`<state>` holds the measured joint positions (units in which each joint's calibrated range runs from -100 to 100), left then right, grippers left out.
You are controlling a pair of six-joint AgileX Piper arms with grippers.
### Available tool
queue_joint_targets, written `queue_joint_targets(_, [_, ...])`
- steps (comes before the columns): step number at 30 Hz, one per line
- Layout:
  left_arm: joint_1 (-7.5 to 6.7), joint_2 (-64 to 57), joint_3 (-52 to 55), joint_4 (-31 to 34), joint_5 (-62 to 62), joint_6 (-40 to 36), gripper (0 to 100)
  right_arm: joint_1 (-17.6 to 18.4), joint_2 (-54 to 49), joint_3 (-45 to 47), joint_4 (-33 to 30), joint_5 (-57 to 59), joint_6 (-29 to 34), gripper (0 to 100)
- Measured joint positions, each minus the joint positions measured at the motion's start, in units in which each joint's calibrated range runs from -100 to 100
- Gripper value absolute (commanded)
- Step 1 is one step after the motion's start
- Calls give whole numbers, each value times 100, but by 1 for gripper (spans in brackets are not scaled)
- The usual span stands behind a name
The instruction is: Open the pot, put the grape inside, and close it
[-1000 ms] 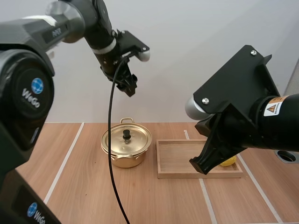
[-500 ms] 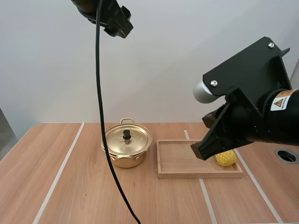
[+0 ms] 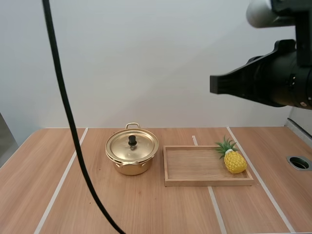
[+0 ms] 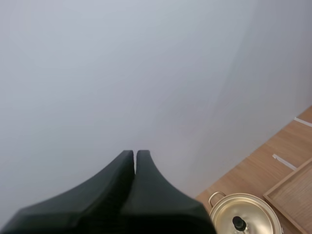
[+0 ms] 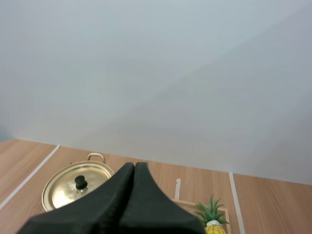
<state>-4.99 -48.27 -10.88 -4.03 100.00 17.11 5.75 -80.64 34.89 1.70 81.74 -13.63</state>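
**Pot lidded, fruit in tray: the job is done**

High view: the gold pot (image 3: 132, 157) stands on the table (image 3: 146, 209) with its lid (image 3: 122, 148) on and the black knob (image 3: 132, 140) upright at the centre. Just beside it, to the right, a wooden tray (image 3: 195, 182) holds a small yellow pineapple (image 3: 235, 161) at its far right end. This is not the grape that the task names. The right arm (image 3: 273, 80) hangs high over the tray, well apart from everything on the table. On this showing all is finished: the lid has come off, the grape has gone in, and the lid is back on.

Left wrist view: the left fingers (image 4: 119, 173) lie pressed together in one dark wedge, holding nothing, high above the table. Beyond them are the lidded pot (image 4: 241, 219) and a corner of the tray (image 4: 292, 195). This view adds what the high view cannot settle, namely that these fingers are closed and empty.

Right wrist view: the right fingers (image 5: 124, 178) are likewise closed on nothing, well above the table. Past them lie the pot (image 5: 63, 187), with its knob, and the pineapple's leafy crown (image 5: 212, 210) by the tray's back rim (image 5: 185, 202). This view adds the state of the right fingers. The high view alone lays out the whole tray and the narrow gap between tray and pot.
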Motion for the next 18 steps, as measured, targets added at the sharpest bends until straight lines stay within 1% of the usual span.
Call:
queue_joint_targets(4, [0,-334,-5,0,0,-106,0,0,-11,-41,-170,-130,193,0])
queue_joint_targets(7, [82,-648,169,10,0,-219,0,-13,-56,-65,-286,-164,404,0])
queue_joint_targets(11, [222,-1112,804,84,-94,-475,0,-111,-332,-65,-382,-497,554,0])
queue_joint_targets(14, [273,-1447,1402,122,-485,-778,0,-162,-621,-76,-394,-681,575,0])
queue_joint_targets(18, [274,-1979,2189,121,-1670,-1217,0,-221,-941,-76,-515,-764,586,0])
